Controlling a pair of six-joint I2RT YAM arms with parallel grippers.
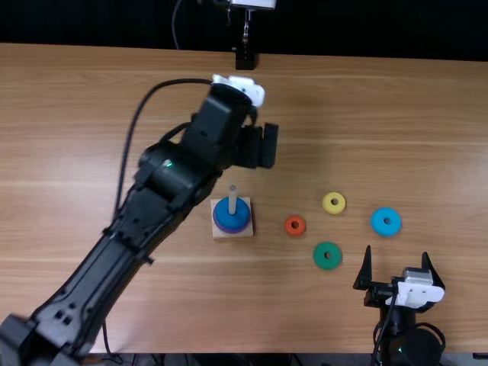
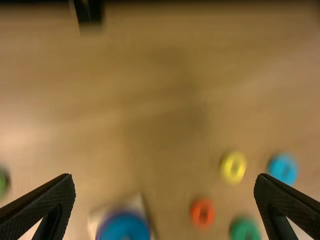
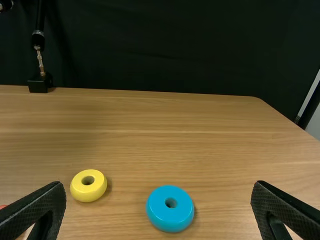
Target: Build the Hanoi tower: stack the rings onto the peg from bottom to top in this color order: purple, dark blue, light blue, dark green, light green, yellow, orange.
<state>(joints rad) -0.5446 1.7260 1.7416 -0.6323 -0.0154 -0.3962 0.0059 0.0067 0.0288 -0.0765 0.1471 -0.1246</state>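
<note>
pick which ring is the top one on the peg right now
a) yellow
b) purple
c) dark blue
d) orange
c, as the dark blue ring sits uppermost around the peg, with the edge of the purple ring showing beneath it.

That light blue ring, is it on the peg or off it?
Off: the light blue ring lies flat on the table, well away from the peg, its hole empty.
</note>
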